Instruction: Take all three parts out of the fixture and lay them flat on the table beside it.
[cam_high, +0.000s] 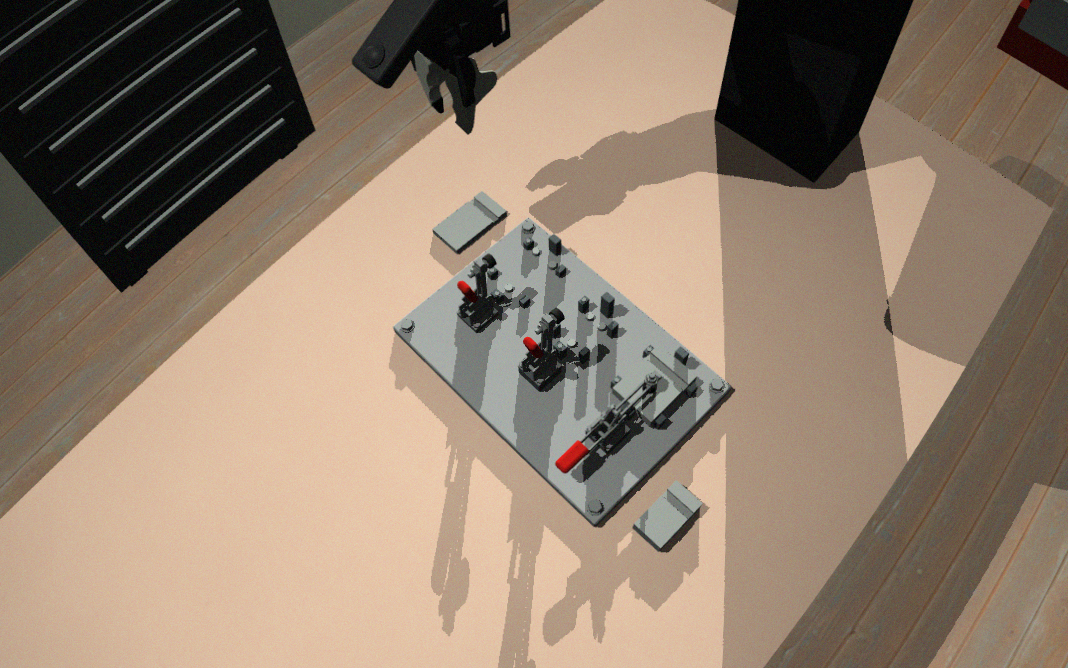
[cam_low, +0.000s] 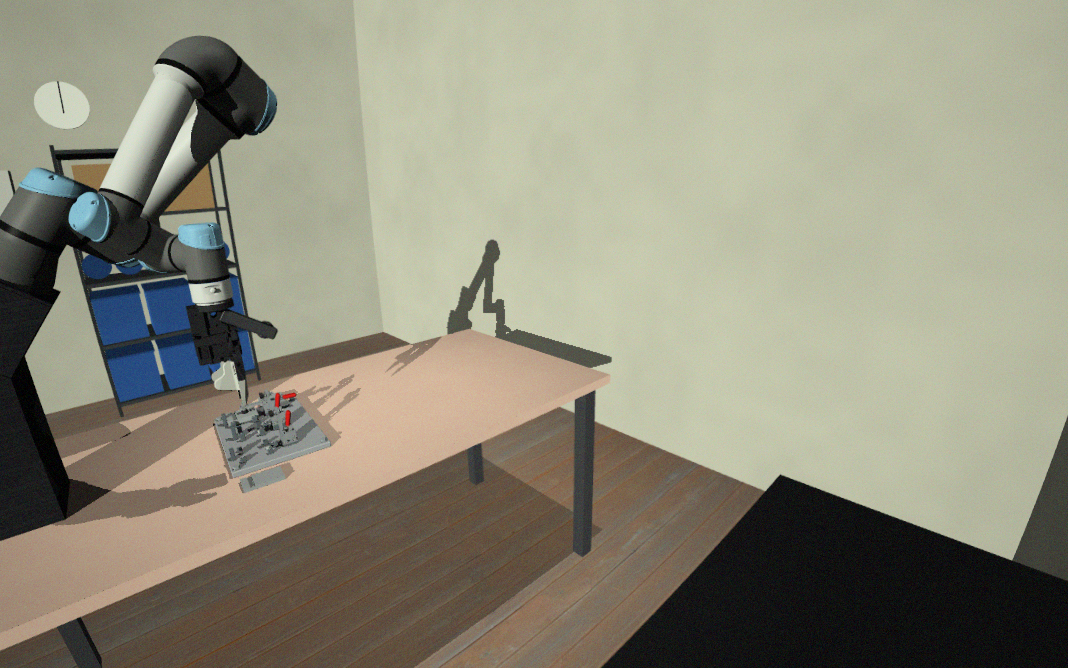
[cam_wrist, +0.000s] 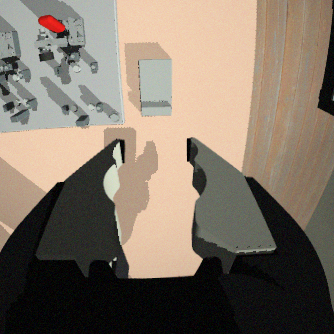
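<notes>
The grey fixture plate (cam_high: 441, 330) (cam_low: 303, 443) (cam_wrist: 102, 45) lies on the table. One grey part (cam_high: 464, 224) (cam_low: 263, 478) (cam_wrist: 155, 82) with a raised lip at one end lies flat beside it, at the upper left in the top view. A second such part (cam_high: 661, 521) lies flat beside the opposite end. A third grey part seems to sit in the fixture under the clamp with the lowered red handle (cam_high: 571, 456); clamp and shadows partly hide it. The other two clamps have their arms raised. My gripper (cam_high: 454, 118) (cam_low: 236, 389) (cam_wrist: 155, 140) is partly open and empty, above the table near the first part.
Small posts and pins stand on the plate. The black robot pedestal (cam_high: 803, 86) (cam_low: 27, 441) stands beyond the plate. A black drawer cabinet (cam_high: 157, 118) is at the upper left in the top view, beyond the table edge.
</notes>
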